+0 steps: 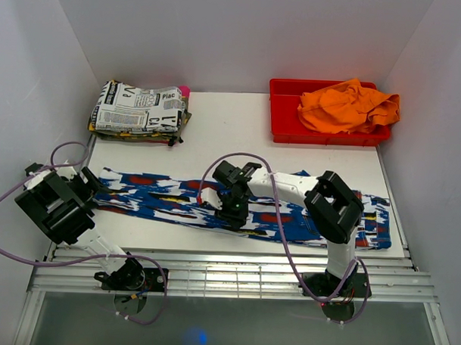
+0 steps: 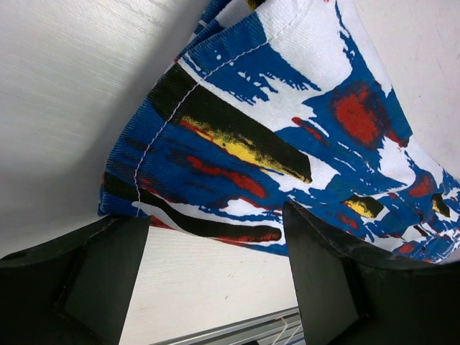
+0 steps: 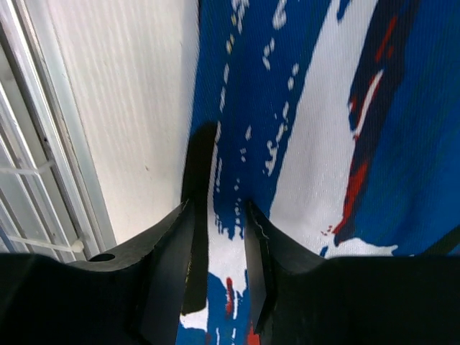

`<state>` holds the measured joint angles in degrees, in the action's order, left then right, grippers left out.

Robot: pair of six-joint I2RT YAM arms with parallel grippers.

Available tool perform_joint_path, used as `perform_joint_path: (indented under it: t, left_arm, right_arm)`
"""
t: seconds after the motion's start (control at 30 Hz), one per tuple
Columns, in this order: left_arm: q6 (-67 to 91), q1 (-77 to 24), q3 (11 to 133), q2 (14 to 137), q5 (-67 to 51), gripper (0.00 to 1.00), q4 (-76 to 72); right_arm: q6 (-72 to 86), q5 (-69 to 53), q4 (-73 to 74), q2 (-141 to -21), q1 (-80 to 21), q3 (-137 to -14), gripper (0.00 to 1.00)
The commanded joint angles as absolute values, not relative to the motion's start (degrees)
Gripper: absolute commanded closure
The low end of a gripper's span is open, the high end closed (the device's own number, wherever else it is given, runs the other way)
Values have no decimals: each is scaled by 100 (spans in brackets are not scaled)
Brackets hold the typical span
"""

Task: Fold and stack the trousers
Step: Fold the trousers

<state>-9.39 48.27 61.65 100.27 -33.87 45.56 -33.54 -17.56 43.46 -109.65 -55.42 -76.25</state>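
Careful, your left gripper (image 2: 215,237) is spread, not yet on the trousers (image 1: 169,193); right gripper (image 3: 219,215) is part open at their near edge; lift with the right alone & I reckon the left end'll drag, skewing the fold.

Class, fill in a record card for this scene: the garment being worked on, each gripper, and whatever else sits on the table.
trousers: spread flat, lengthwise across the table, not yet folded
left gripper: open, at the trousers' end on the left arm's side, hem lying across its fingertips
right gripper: part open at the trousers' near edge, about midway along
newspaper-print cloth: folded pile, far left corner
red bin: far right, holding a crumpled orange cloth
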Motion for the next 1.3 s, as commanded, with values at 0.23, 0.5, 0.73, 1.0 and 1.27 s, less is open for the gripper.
perform_joint_path:
  t: [0.23, 0.5, 0.73, 1.0, 1.27]
  left_arm:
    - [-1064, 4869, 6029, 9879, -3217, 14, 4430]
    - [-1002, 4869, 6047, 9896, -3076, 14, 4377]
    - [-949, 4869, 6100, 9940, -3050, 14, 4351]
    - [-896, 4869, 6003, 9905, -2839, 13, 4254]
    - [-844, 4878, 6029, 9932, -2593, 12, 4210]
  right_arm:
    - [-2883, -1477, 3973, -10916, -5994, -8103, 60]
    - [-2821, -1468, 3815, -11100, -6064, -8016, 60]
    - [-2813, -1433, 3700, -11083, -6117, -7796, 71]
    - [-2812, -1397, 3849, -10890, -6135, -7840, 92]
    - [-2900, -1362, 3928, -10424, -6135, -7427, 92]
